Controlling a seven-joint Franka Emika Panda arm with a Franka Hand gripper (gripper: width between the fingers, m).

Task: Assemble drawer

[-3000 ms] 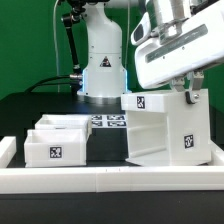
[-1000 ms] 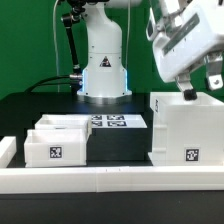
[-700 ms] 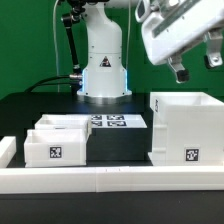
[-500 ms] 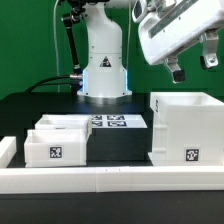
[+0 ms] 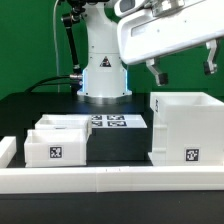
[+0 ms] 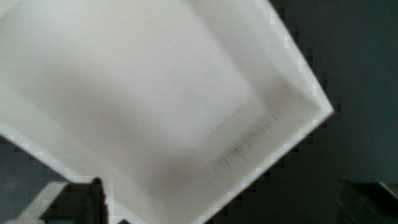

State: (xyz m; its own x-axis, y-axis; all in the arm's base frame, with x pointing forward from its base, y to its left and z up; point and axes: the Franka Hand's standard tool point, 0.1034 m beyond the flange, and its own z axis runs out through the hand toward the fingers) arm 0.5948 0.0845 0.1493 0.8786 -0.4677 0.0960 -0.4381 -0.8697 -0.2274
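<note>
Claw (image 5: 186,70) spread wide, gripping nothing, hanging directly above drawer housing (image 5: 185,135), not touching. Below, toward exterior view's left: marker board (image 5: 112,122), then two trays (image 5: 57,143).

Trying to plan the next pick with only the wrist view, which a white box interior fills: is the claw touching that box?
Observer: No. In the exterior view the claw hangs open above the housing, apart from it and holding nothing.
Operator: How does the housing stand?
Observer: Upright on the table at the exterior view's right, with its open side up.
Operator: Where are the trays?
Observer: At the exterior view's left. The front tray has the back tray right behind it, and the marker board lies between them and the housing.
</note>
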